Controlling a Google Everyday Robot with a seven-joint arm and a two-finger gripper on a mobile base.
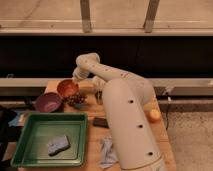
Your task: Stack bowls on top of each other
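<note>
The orange-red bowl (pixel 67 88) stands on the back left of the wooden table (pixel 97 134). My gripper (pixel 76 80) is at its far right rim and is shut on it. The purple bowl (pixel 48 102) stands on the table just left of and in front of the orange-red one, almost touching it in this view. My white arm (pixel 125 110) reaches from the front right over the table to the bowls.
A dark bunch of grapes (pixel 76 99) lies right of the purple bowl. A large green tray (pixel 30 145) with a grey-blue sponge (pixel 58 145) fills the front left. A dark bar (pixel 101 122), a blue-grey cloth (pixel 107 151) and an orange fruit (pixel 155 115) lie around the arm.
</note>
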